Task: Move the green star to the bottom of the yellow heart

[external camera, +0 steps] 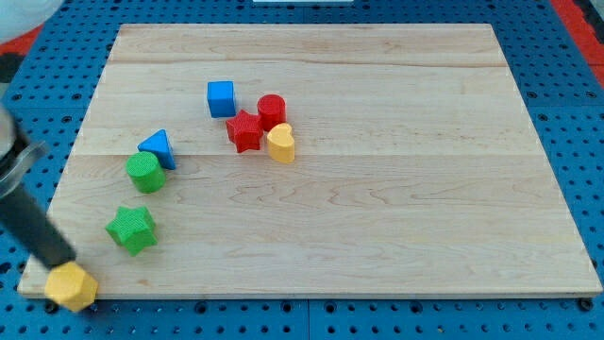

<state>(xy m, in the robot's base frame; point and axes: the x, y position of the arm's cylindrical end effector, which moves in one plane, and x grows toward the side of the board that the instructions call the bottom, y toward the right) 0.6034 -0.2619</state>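
The green star (pixel 131 229) lies near the board's lower left. The yellow heart (pixel 280 144) sits near the board's middle, up and to the right of the star, touching a red star (pixel 244 130) on its left. My dark rod comes in from the view's left edge. My tip (pixel 64 265) is at the lower left corner, against the top of a yellow hexagon-like block (pixel 72 287). It is left of and slightly below the green star, apart from it.
A red cylinder (pixel 272 110) stands just above the heart. A blue cube (pixel 221 98) lies up and left of the red star. A blue triangle (pixel 158 147) and a green cylinder (pixel 145 172) sit together above the green star. The wooden board (pixel 396 217) rests on blue pegboard.
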